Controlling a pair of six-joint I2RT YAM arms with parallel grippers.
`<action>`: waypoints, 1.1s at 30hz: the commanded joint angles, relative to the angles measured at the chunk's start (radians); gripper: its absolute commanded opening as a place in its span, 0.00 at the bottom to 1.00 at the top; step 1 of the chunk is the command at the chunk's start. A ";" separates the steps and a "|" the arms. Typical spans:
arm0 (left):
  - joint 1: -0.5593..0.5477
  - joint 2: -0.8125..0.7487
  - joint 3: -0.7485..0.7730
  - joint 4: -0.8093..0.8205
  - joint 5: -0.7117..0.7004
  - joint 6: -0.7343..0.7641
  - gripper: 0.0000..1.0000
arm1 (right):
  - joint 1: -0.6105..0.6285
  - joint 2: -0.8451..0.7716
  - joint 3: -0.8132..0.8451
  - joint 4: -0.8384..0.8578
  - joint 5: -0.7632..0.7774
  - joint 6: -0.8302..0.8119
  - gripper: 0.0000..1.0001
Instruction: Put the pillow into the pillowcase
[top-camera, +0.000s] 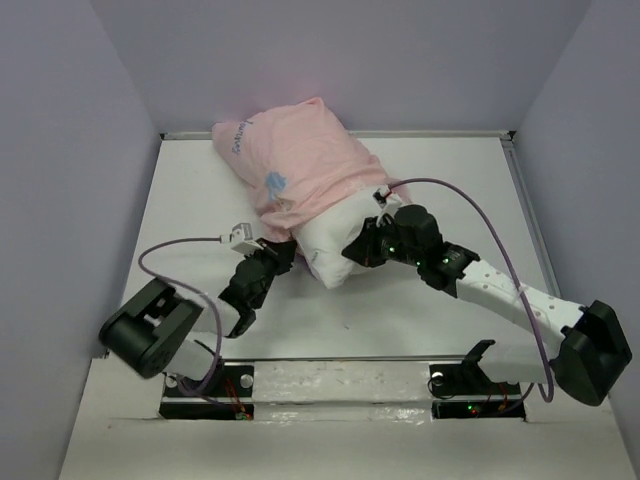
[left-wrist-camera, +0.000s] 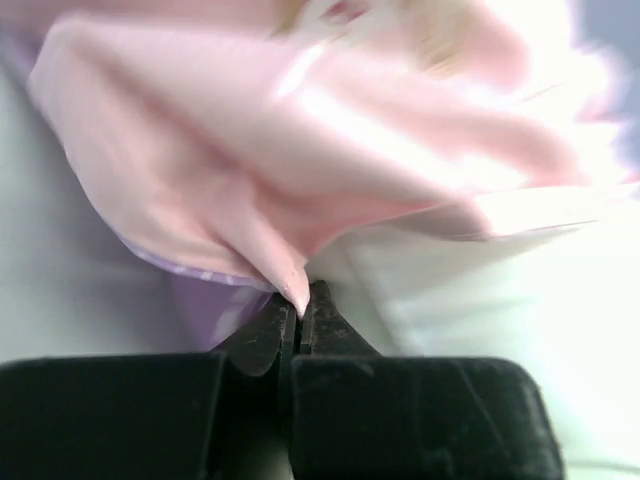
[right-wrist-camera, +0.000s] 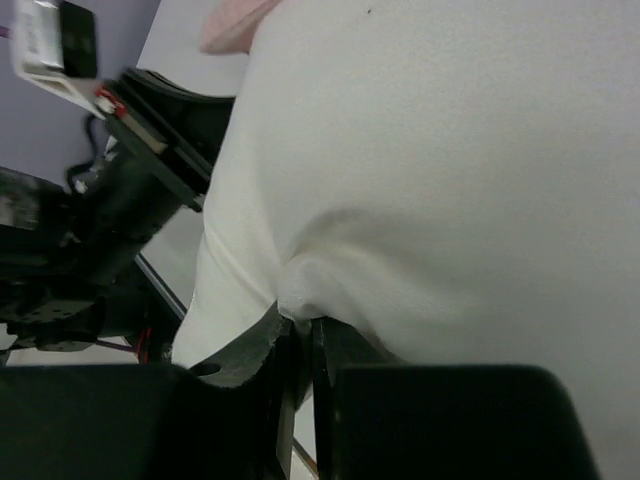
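Note:
The white pillow (top-camera: 335, 245) lies mid-table with most of its far part inside the pale pink pillowcase (top-camera: 295, 165); its near end sticks out bare. My left gripper (top-camera: 283, 252) is at the case's near left hem. In the left wrist view my left gripper (left-wrist-camera: 299, 303) is shut on a pinch of the pink pillowcase (left-wrist-camera: 300, 170) edge, with purple lining below it. My right gripper (top-camera: 358, 250) is at the pillow's near right side. The right wrist view shows my right gripper (right-wrist-camera: 303, 325) shut on a fold of the pillow (right-wrist-camera: 430, 170).
The white table (top-camera: 440, 180) has a raised rail along its far and right edges, with grey walls around it. The left arm (right-wrist-camera: 100, 220) shows at the left of the right wrist view, close to the pillow. Cables loop over both arms.

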 joint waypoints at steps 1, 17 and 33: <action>0.028 -0.417 -0.059 -0.123 -0.052 0.011 0.00 | 0.170 0.093 0.122 0.116 0.099 -0.012 0.10; 0.480 -0.837 -0.080 -0.585 0.119 -0.056 0.00 | -0.053 -0.088 0.261 -0.119 -0.130 -0.271 0.65; 0.617 -0.665 0.051 -0.571 0.228 0.023 0.00 | 0.148 0.202 0.133 0.122 -0.123 -0.125 0.52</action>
